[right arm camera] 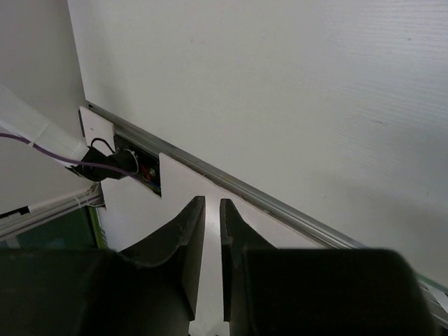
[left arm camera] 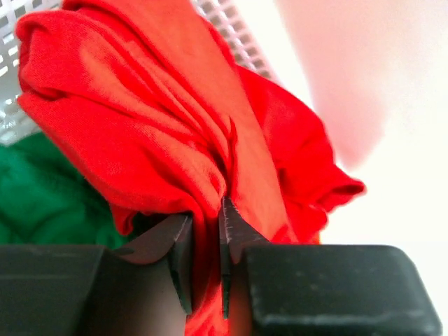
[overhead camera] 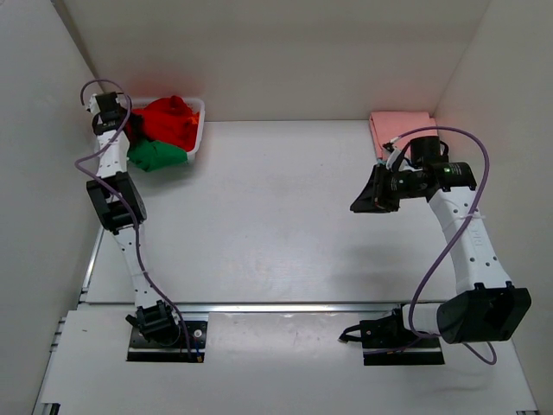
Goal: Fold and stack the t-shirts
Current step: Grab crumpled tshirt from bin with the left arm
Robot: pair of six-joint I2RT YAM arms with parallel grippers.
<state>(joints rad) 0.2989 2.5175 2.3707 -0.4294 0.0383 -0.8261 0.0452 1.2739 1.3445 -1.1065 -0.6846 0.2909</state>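
My left end effector (left arm camera: 205,213) is clenched on the red t-shirt (left arm camera: 140,119): a fold of the cloth is pinched betw. both fingertips, rest of the shirt bunched up past them. In the top view that shirt sits heaped in the white basket (overhead camera: 201,130) at abt 10 o'clock of the desk (overhead camera: 276,225), hard in the far-left corner. Green t-shirt (overhead camera: 155,156) lies crumpled at the red one's 7 o'clock, touching it, spilling over the basket's near edge; in my left wrist view it shows at 9 o'clock, low behind the red cloth. A sliver of orange cloth (overhead camera: 196,118) peeks at the red's 3 o'clock, too small to tell more. Basket lattice visible at 12 o'clock in the wrist view. My right end effector (right arm camera: 211,201) is up over bare desk at abt 3 o'clock, fingers drawn nearly together w/ only a thin slit betw. them, nothing in it, pointing left toward the middle of the desk. The salmon pink t-shirt (overhead camera: 399,130) lies folded flat at abt 1 o'clock, far-right corner, just beyond my right wrist, well apart from the basket.
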